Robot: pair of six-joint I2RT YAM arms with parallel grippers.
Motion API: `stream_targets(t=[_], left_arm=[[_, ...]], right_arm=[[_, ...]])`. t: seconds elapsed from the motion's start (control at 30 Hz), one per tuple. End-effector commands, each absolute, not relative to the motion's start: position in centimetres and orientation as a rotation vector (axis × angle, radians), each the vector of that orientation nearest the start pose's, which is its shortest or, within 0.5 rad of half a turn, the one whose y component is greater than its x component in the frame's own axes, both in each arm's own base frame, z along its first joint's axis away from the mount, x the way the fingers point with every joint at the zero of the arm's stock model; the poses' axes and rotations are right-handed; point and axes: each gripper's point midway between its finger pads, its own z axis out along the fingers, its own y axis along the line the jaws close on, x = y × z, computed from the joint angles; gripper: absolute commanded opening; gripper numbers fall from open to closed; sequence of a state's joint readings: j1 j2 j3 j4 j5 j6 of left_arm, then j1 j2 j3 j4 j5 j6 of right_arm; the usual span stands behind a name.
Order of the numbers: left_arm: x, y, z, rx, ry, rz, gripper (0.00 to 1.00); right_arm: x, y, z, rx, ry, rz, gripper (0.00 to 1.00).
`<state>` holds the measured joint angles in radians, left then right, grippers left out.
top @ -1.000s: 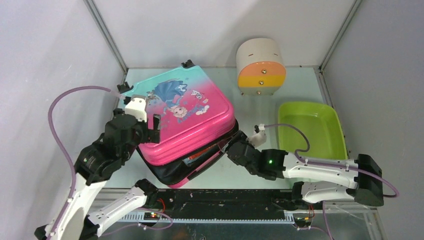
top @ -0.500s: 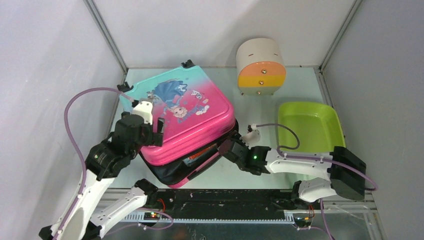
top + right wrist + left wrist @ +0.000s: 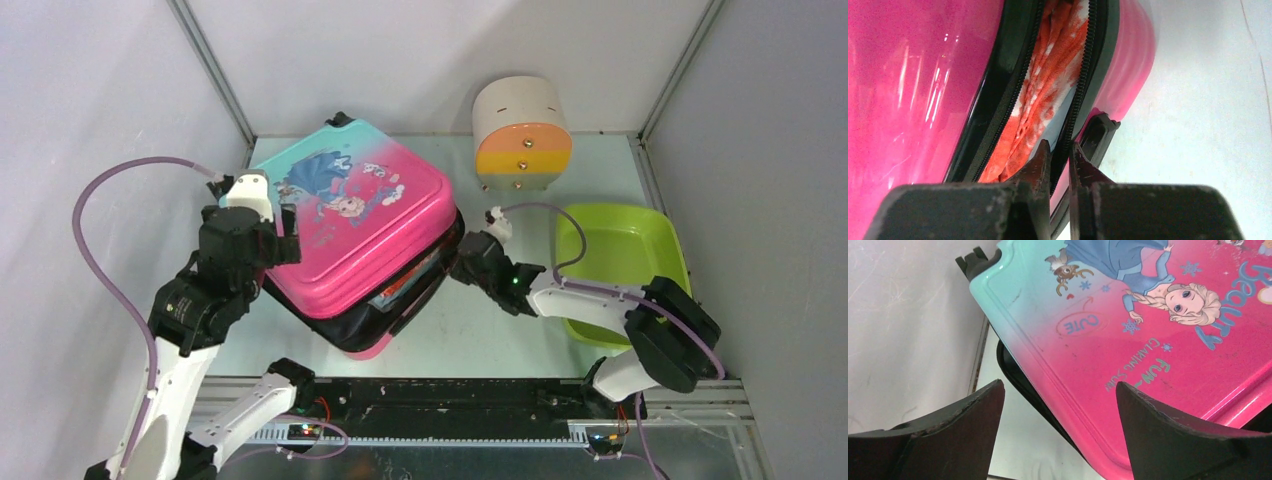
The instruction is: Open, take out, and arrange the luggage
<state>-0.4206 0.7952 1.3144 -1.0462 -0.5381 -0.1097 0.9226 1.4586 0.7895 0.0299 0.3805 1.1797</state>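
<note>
Jaws stand wide apart on your left gripper [image 3: 1058, 385], the luggage [image 3: 350, 230] with its teal corner just beyond them. Your right gripper [image 3: 1058, 150] pinches its black zipper trim [image 3: 1083, 75]. It lies ajar toward the table's [image 3: 480, 340] far-left corner.

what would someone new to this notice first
The pink-to-teal hard-shell suitcase with a cartoon princess print, centre-left on the table, gapes along its zip, showing orange-and-white cloth inside. The right gripper pinches that zip edge, while the left gripper hangs open at its left edge.
</note>
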Motion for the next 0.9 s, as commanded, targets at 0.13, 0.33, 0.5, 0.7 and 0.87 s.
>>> stream_targets(t=[0.13, 0.33, 0.5, 0.7, 0.87], left_arm=[[22.0, 1.7, 34.3, -0.217, 1.94, 0.228, 0.9], [23.0, 2.9, 35.9, -0.381, 1.875, 0.188, 0.9], [23.8, 2.6, 36.4, -0.476, 1.858, 0.122, 0.91], [23.9, 2.2, 35.4, -0.615, 1.875, 0.027, 1.0], [23.7, 1.6, 33.6, -0.731, 1.883, -0.095, 1.0]], right_arm=[[34.3, 31.5, 13.5, 0.055, 2.067, 0.818, 0.05], [38.8, 31.4, 14.8, -0.016, 2.066, 0.759, 0.09], [40.1, 32.4, 17.0, -0.133, 2.08, 0.697, 0.23], [37.0, 33.9, 23.2, -0.337, 1.931, 0.749, 0.53], [33.8, 33.2, 29.6, -0.483, 1.769, 0.76, 0.68]])
